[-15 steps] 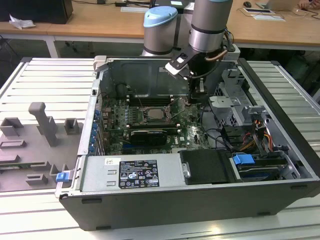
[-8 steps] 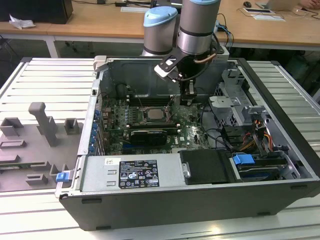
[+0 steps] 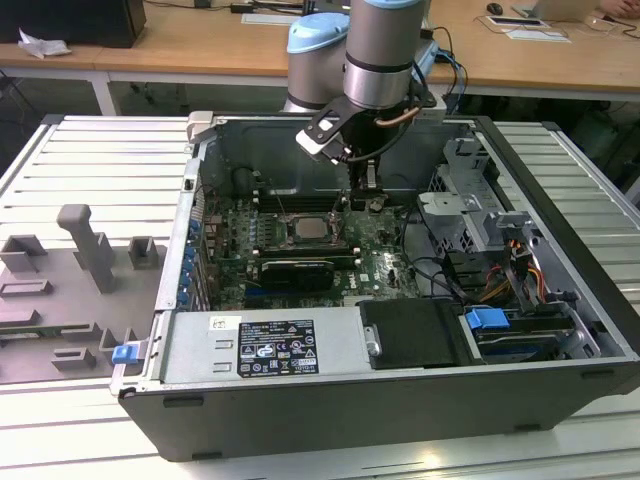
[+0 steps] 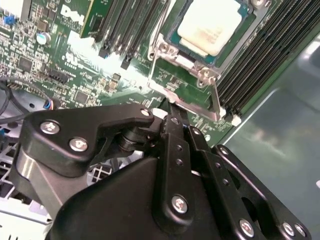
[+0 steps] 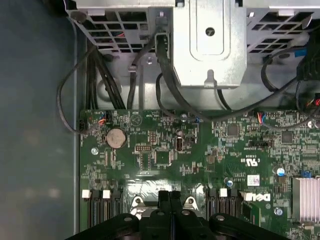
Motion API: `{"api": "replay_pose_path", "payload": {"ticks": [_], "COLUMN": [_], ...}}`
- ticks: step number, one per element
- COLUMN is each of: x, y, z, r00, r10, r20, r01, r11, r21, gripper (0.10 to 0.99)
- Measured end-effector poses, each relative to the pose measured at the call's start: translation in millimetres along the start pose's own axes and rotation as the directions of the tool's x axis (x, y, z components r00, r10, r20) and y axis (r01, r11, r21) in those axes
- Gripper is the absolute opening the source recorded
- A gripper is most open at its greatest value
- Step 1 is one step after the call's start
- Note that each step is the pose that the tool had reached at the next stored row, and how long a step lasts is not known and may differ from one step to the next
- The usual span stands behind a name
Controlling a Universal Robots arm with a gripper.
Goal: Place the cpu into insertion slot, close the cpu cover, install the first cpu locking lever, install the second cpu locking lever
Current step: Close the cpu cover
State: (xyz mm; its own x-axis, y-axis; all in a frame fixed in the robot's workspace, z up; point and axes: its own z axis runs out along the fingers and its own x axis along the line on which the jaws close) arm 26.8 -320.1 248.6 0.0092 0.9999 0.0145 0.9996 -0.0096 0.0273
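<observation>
Black two-fingered gripper (image 4: 172, 112): jaws closed, fingers pressed together in both wrist views, nothing seen between them. The tips sit right at a thin silvery wire locking lever (image 4: 216, 97). We cannot tell whether they touch it.

Just past the tips is the insertion slot (image 4: 161, 49), a square silvery-rimmed socket on the green motherboard (image 5: 165, 150). The cpu (image 4: 207, 25), a small flat square chip with a pale silvery-beige face, lies seated in it. We judge the first step done. The cpu cover (image 4: 212, 75), a thin silvery frame plate, appears to lie flat round the chip, so it is probably closed. The lever looks raised off the board, so we judge this one not yet latched.

Hard to make out:
- The gripper hides the near edge of the insertion slot and the lever's end.
- The chip's far corner is cut off in the second wrist view.
- Which of the two levers this is, we cannot say.

Further out, long black memory slots (image 4: 270, 45) run alongside the insertion slot, all inside the open grey computer case (image 3: 400, 400)
</observation>
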Motion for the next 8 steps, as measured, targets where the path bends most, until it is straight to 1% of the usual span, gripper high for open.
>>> {"api": "replay_pose_path", "payload": {"ticks": [5, 8], "x": [0.0, -0.1], "y": [-4.6, -10.6], "z": [0.2, 0.5], "r00": [1.0000, 1.0000], "r10": [0.000, 0.000], "r20": [-0.0001, 0.0000], "r01": [0.000, 0.000], "r11": [1.0000, 1.0000], "r21": [0.000, 0.000], "gripper": [0.106, 0.106]}}
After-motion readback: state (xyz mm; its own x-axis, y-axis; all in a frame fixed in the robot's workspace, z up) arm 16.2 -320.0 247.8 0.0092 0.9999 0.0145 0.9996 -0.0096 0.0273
